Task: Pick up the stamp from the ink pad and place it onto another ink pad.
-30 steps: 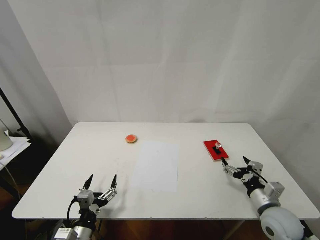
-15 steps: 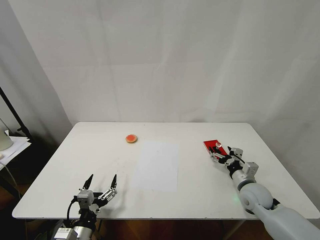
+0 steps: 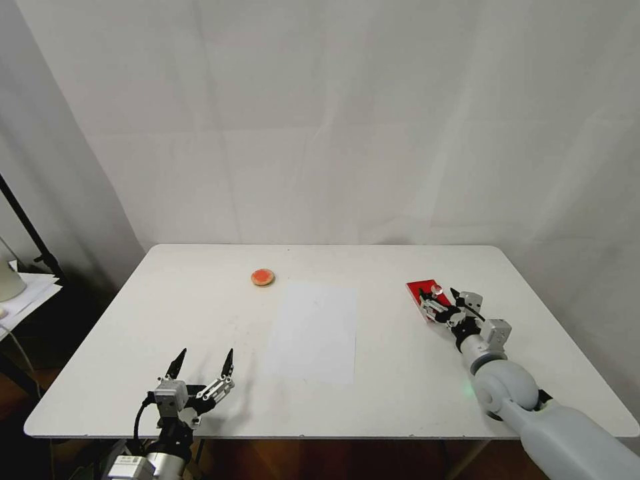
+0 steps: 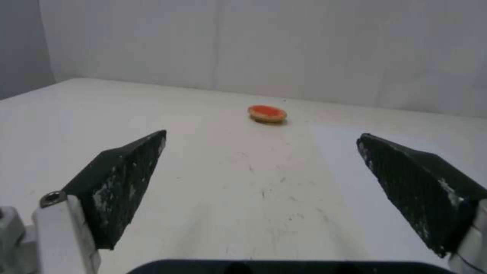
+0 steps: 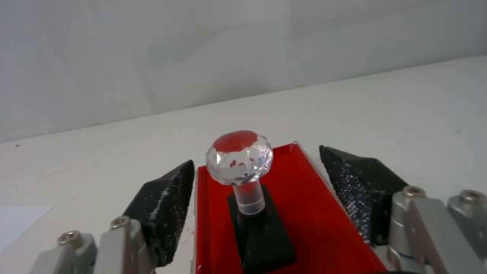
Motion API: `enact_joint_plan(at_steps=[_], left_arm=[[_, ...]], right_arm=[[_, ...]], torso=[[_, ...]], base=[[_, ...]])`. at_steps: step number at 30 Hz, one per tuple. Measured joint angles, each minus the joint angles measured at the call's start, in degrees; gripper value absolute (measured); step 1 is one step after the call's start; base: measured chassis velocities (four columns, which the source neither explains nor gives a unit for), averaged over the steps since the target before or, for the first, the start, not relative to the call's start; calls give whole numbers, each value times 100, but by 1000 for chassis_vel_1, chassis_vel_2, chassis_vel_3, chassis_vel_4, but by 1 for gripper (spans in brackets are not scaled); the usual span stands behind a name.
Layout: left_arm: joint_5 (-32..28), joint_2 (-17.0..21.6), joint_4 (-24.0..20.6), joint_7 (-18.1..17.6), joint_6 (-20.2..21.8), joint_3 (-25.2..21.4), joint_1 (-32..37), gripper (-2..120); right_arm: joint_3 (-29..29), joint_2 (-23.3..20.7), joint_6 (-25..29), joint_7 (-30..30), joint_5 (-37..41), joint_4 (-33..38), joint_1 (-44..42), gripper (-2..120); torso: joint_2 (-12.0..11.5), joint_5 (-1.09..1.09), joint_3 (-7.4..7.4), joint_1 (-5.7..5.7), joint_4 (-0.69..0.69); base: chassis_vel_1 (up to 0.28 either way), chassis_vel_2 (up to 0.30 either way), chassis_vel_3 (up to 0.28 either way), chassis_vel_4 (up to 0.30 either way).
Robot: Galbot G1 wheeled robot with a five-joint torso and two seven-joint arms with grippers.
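At right of the head frame: right hand brackets the stamp, no grip yet.
Fingers apart, one each side of the stamp's stem, neither touching it by the right wrist view; stamp stands upright on the red pad, black base flat, clear knob on top. Low approach along the pad likely lets the fingers close on the stem under the knob, so it can't slip upward. Round pad, the target, sits well apart at centre-left of the frame, beyond a paper sheet on the worktop. Left hand parked at lower left, fingers apart, pointed toward the round pad.
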Motion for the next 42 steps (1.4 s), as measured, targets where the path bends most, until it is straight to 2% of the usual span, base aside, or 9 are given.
enact_joint_plan(at_steps=[2,16,26,30,33,36,37,40,42], left_arm=[[0,0,0,0,0,0,0,100],[0,0,0,0,0,0,0,100],[0,0,0,0,0,0,0,100],[0,0,0,0,0,0,-2,100],[0,0,0,0,0,0,-1,100],[0,0,0,0,0,0,0,100],[0,0,0,0,0,0,0,100],[0,0,0,1,0,0,-3,100],[0,0,0,1,0,0,-1,100]], right_arm=[[-5,5,-9,15,6,3,-11,56],[-49,-20,-38,26,14,28,-49,9],[-98,-53,-61,36,14,15,-20,9],[-259,-288,-77,26,12,244,236,9],[-673,-501,-77,-96,75,455,701,9],[-1767,-563,-38,-449,224,455,1726,9],[-1767,-563,-38,-449,224,455,1726,9],[-2853,-43,94,-700,283,-64,2669,9],[-2998,83,115,-732,290,-161,2777,9]], torso=[[0,0,0,0,0],[1,-1,0,0,0],[1,1,-1,-1,0],[1,3,0,0,-1],[1,-5,0,0,-2],[1,-1,0,0,0],[1,-1,0,0,0],[0,2,1,1,1],[0,2,1,1,2]], base=[[0,0,0,0],[0,0,0,0],[0,0,0,0],[0,0,0,0],[0,0,0,0],[0,0,0,0],[0,0,0,0],[0,0,0,0],[0,0,0,0]])
